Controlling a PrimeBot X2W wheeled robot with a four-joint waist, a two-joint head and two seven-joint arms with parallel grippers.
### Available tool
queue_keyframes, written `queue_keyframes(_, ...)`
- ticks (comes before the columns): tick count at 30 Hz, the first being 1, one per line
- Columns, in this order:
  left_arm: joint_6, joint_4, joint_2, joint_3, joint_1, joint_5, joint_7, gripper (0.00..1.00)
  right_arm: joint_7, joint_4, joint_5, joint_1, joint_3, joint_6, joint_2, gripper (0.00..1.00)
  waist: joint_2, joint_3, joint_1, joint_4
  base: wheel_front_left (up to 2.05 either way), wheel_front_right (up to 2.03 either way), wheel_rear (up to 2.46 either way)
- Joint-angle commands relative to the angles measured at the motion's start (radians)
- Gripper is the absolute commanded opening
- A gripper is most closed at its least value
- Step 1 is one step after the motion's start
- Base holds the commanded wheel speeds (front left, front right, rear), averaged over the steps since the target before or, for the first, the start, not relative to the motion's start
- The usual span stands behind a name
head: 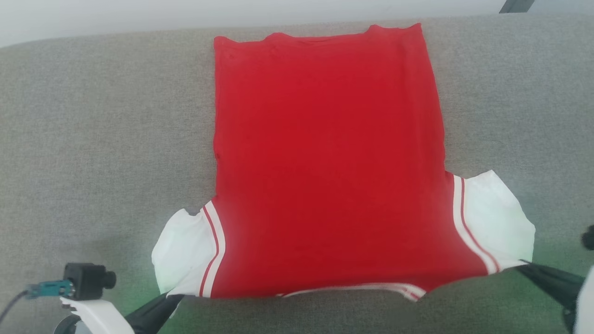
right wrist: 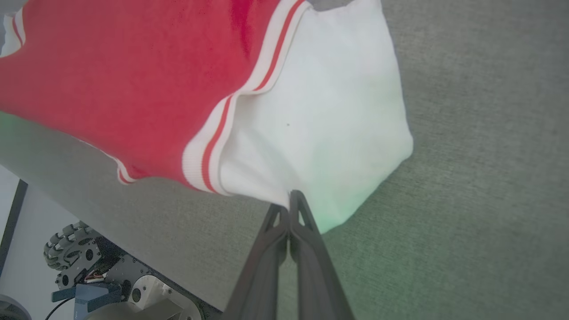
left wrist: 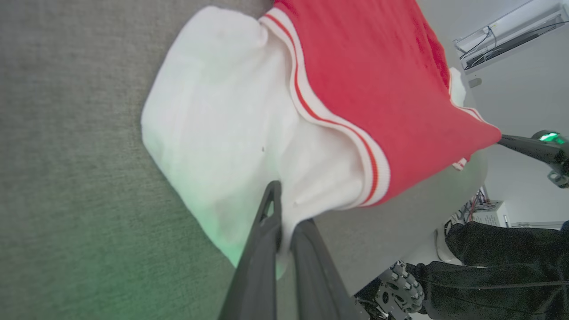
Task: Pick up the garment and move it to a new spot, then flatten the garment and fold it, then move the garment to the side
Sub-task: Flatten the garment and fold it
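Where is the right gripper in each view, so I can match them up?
Head view: right gripper, lower right, shut on the white sleeve of the garment.
Left wrist view: right gripper at the right edge, mid-height.
Right wrist view: right gripper, bottom centre.
Shared landmark: that sleeve's stripe trim.

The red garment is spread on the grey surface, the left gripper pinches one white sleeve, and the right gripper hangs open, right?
No: the right gripper is shut on the other white sleeve of the garment, as the right wrist view shows.
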State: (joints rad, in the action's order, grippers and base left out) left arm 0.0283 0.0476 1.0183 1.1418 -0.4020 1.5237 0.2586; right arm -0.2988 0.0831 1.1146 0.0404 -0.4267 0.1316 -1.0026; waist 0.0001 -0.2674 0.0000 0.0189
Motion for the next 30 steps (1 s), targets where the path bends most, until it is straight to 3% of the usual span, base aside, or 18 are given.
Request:
queue_keyframes(1, -0.002, -0.026, -0.008, 0.001, 0.009, -0.023, 0.007, 0.0, -0.016, -0.008, -0.018, 0.001, 0.007, -0.002, 0.023, 0.0, -0.0001, 0.0, 0.0, -0.001, 0.0, 0.0, 0.0)
queue_keyframes(10, 0.015, -0.239, -0.153, 0.053, -0.023, -0.079, -0.03, 0.0, -0.154, -0.088, -0.241, 0.068, -0.03, -0.002, 0.151, 0.0, -0.0001, -0.027, 0.0, -0.009, 0.0, 0.0, 0.0)
queue_keyframes(19, 0.027, -0.398, -0.249, 0.044, -0.053, -0.121, -0.018, 0.0, -0.135, -0.153, -0.343, 0.102, -0.077, -0.002, 0.251, 0.0, -0.0001, -0.059, 0.0, -0.001, 0.0, 0.0, 0.0)
queue_keyframes(21, 0.031, -0.417, -0.258, 0.035, -0.061, -0.128, -0.015, 0.0, -0.121, -0.149, -0.359, 0.112, -0.078, -0.002, 0.255, 0.41, -0.0001, -0.059, 0.0, 0.004, 0.0, 0.0, 0.0)
queue_keyframes(22, 0.035, -0.422, -0.261, 0.031, -0.062, -0.129, -0.013, 0.0, -0.117, -0.146, -0.367, 0.118, -0.075, -0.002, 0.252, 0.79, -0.0001, -0.058, 0.0, 0.007, 0.0, 0.0, 0.0)
queue_keyframes(23, 0.038, -0.426, -0.262, 0.026, -0.064, -0.132, -0.012, 0.0, -0.112, -0.141, -0.369, 0.121, -0.066, -0.002, 0.252, 1.0, -0.0001, -0.057, 0.0, 0.01, 0.0, 0.0, 0.0)
queue_keyframes(30, 0.048, -0.387, -0.265, -0.01, -0.059, -0.153, 0.001, 0.0, -0.151, 0.015, -0.32, 0.066, 0.108, -0.002, 0.177, 1.0, -0.0001, -0.055, 0.0, -0.002, 0.0, 0.0, 0.0)
